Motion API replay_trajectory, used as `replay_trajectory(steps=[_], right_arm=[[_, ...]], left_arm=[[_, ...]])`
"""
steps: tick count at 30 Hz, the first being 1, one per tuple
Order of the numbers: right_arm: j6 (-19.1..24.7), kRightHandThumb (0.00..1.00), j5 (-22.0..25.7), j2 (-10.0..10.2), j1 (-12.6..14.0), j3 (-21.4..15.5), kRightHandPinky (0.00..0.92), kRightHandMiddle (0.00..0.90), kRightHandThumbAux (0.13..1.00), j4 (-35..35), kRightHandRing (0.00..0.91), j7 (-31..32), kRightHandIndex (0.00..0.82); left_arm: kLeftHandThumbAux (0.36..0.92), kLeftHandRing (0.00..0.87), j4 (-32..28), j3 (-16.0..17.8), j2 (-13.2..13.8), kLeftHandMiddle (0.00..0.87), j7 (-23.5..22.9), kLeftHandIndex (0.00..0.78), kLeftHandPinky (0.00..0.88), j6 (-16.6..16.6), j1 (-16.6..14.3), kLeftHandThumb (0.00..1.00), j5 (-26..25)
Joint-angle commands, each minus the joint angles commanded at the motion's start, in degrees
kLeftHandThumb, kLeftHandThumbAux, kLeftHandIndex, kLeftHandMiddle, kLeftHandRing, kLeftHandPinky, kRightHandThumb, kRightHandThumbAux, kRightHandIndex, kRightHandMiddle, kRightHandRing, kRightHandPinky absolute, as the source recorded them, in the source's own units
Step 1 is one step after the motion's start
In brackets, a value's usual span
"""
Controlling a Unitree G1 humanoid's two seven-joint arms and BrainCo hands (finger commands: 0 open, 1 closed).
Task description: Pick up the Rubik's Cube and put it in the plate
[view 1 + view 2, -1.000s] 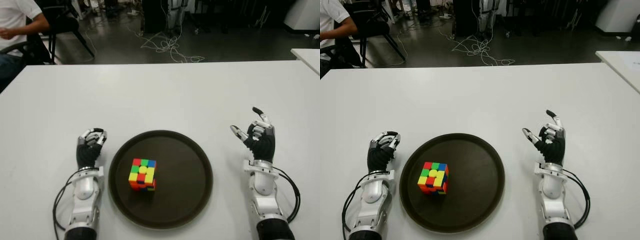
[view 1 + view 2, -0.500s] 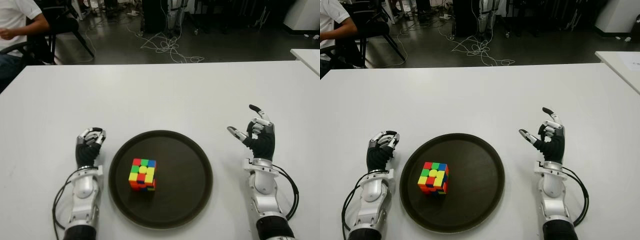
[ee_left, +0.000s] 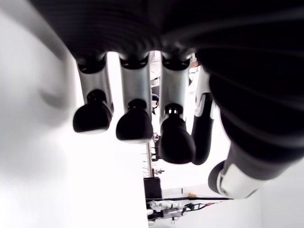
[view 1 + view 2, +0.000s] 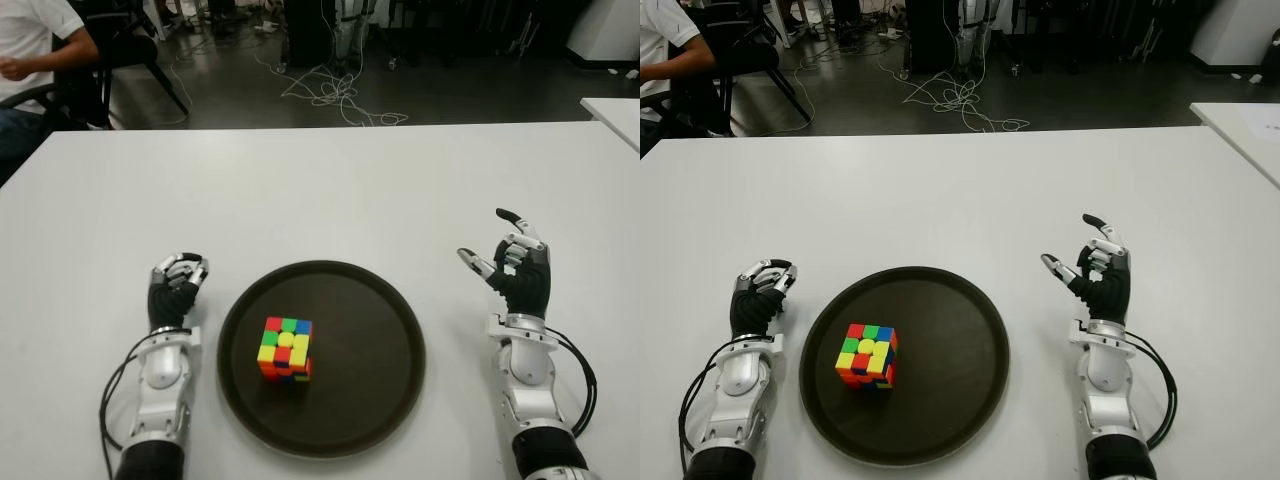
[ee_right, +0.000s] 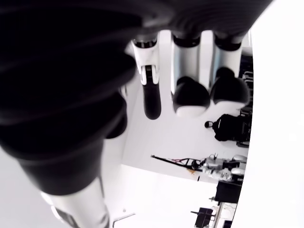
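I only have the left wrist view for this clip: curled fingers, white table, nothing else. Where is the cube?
Observer: The Rubik's Cube sits inside the dark plate, left of its centre.
Operator: Is either hand holding it?
Observer: No. The left hand shows left of the plate, fingers curled on nothing.
Operator: And the other hand?
Observer: The right hand shows right of the plate, fingers relaxed and empty.

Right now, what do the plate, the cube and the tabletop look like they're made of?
Plate: probably plastic, dark brown, matte with a faint sheen; thin raised rim, flat bottom.
Rubik's Cube: likely hard plastic; bright, evenly coloured tiles with dark gaps between them.
Table: smooth white top, maybe laminate; uniform, no grain, soft reflections.
Neither hand touches any of them, so the guess rests on looks alone.
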Motion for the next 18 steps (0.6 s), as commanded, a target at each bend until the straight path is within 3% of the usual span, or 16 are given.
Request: replay_trajectory(steps=[11, 18], right_arm=[[0.88, 0.136, 0.55, -0.49, -0.45, -0.39, 0.873, 0.852, 0.874, 0.62, 0.864, 1.44, 0.796], [4.19, 0.114, 1.59, -0.48, -0.14, -0.47, 0.856, 0.849, 0.887, -0.76, 0.854, 3.04, 0.783]], left_arm=[[0.698, 0.831, -0.3, -0.3, 0.36, 0.825, 0.3, 0.446, 0.827, 1.57, -0.4, 0.72, 0.44], [0.698, 0.832, -0.88, -0.46, 0.67, 0.822, -0.05, 0.446, 0.825, 2.07, -0.23, 0.719, 0.26]])
